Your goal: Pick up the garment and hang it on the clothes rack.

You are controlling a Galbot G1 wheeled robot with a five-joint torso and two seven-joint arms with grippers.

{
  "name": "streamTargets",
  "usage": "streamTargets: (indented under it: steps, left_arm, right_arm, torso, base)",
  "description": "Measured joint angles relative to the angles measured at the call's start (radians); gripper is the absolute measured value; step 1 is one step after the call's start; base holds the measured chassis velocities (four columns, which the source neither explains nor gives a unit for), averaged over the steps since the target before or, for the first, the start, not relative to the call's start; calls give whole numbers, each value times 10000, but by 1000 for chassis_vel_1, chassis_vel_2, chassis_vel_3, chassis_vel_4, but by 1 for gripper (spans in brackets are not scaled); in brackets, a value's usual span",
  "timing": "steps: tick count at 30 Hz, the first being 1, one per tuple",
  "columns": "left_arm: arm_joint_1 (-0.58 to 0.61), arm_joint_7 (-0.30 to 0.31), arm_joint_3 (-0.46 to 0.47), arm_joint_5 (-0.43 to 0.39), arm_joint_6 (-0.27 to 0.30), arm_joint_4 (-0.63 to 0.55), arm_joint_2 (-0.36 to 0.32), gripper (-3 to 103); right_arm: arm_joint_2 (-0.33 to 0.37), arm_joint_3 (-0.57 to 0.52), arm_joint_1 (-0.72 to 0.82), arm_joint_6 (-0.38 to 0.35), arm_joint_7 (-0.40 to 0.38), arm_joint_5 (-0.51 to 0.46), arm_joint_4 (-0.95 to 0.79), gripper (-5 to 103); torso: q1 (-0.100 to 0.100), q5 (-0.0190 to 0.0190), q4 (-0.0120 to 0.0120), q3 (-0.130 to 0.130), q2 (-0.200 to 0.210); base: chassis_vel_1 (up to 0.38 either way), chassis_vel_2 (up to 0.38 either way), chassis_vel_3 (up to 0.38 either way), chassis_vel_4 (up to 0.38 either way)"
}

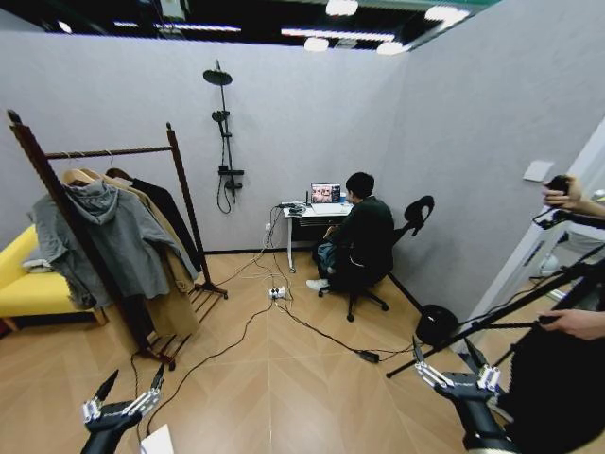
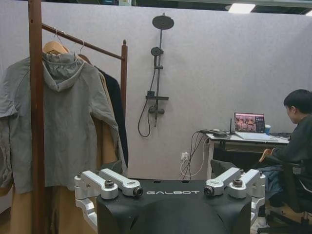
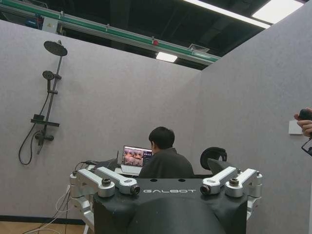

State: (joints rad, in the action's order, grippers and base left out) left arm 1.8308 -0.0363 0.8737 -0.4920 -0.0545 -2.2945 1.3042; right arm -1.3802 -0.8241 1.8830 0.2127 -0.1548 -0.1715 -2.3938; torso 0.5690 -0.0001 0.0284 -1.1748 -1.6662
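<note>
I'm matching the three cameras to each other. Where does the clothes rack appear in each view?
Head view: the clothes rack stands at the left, garments hanging on it.
Left wrist view: the rack fills the left side, its near post in front.
Right wrist view: not in it.
Shared landmark: the wall shower fixture.

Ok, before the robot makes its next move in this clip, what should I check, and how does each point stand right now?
1. Left gripper empty, fingers spread: ok.
2. Right gripper empty, fingers spread: ok.
3. Black garment located: already on the clothes rack, behind the tan coat and grey hooded sweatshirt: ok.
4. Garment within reach: not ok, both grippers are low, well short of the rack.
5. Floor toward the rack: cables run across it: not ok.
6. Garment's hanger hooked securely on the rail: cannot tell.
</note>
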Motion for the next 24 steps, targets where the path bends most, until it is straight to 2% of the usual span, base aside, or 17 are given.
streamTargets:
  steps: [6,24]
  left_arm:
    - [2,-1,0,0,0,0,1,100]
    - [-1,0,0,0,0,0,0,100]
  right_arm:
    - [0,-1,1,0,0,0,0,100]
    - [0,0,-1,0,0,0,0,100]
  torso:
    - [-12,3,-2,5,-9]
    - [-3,2,3,1,-1]
  base:
    - [41,-130,-25,129]
    - [-15,8,-4,-24]
